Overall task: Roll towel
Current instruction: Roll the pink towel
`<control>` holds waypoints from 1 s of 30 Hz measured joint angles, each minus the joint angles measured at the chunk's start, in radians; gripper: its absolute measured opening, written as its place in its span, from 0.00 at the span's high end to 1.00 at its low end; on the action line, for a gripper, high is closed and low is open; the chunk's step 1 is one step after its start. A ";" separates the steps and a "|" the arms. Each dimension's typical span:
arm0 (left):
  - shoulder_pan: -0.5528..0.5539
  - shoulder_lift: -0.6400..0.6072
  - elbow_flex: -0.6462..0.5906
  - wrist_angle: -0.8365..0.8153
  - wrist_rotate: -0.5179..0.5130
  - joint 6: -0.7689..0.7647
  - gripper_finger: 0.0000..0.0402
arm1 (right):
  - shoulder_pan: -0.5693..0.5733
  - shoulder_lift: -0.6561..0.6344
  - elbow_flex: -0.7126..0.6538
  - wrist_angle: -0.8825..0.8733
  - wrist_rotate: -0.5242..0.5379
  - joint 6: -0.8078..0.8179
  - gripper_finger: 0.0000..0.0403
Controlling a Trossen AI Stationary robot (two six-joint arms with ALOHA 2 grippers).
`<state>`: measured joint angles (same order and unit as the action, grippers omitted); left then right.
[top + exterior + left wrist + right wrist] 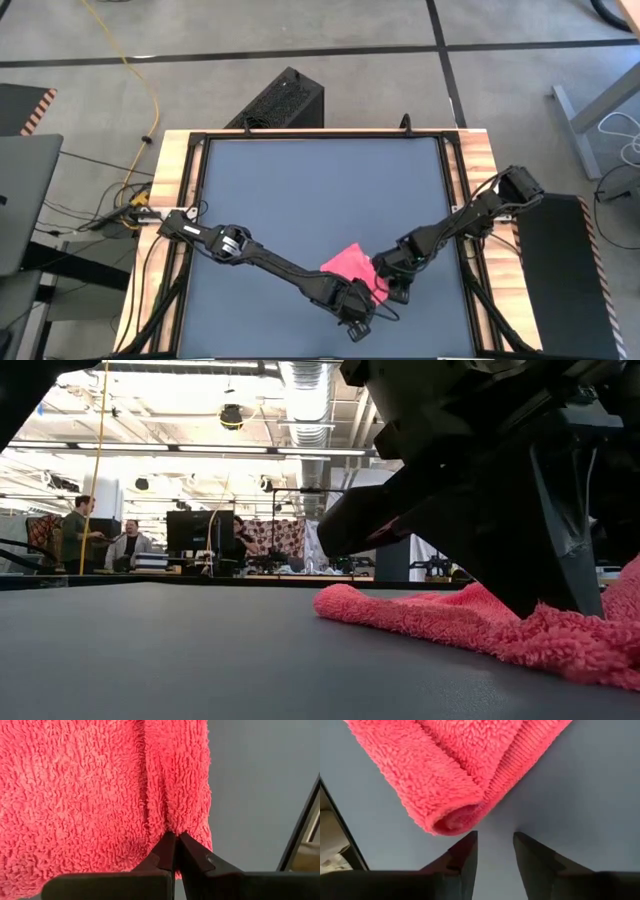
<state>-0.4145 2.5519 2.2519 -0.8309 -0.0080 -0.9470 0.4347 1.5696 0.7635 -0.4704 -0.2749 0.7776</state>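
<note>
1. The fluffy bright pink cloth towel [352,264] lies near the middle of the dark grey tabletop [320,190].
2. The left gripper [175,840] pinches the towel's edge.
3. Only the right wrist view shows the rolled end; the right gripper [495,842] is released.

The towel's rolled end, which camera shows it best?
The right wrist view: the towel shows its curled end just ahead of the open right pincer. The left wrist view shows flat pile pinched by the shut left pincer. The high view shows a small pink patch; the low view shows only an edge.
</note>
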 joint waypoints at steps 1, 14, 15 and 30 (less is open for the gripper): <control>0.000 0.000 0.000 0.001 -0.003 0.000 1.00 | 0.002 0.000 0.000 0.009 0.003 -0.001 0.60; 0.008 0.001 0.000 0.008 -0.023 0.000 1.00 | 0.113 -0.213 -0.001 0.062 0.242 -0.007 0.67; 0.009 0.001 0.000 0.011 -0.024 0.000 1.00 | 0.114 -0.242 0.000 0.054 0.255 0.005 0.68; 0.015 0.002 0.000 0.045 -0.047 -0.016 1.00 | 0.386 -0.263 0.002 0.394 0.552 -0.254 0.69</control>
<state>-0.3996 2.5534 2.2520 -0.7860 -0.0547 -0.9630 0.8208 1.3065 0.7654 -0.0765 0.2772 0.5240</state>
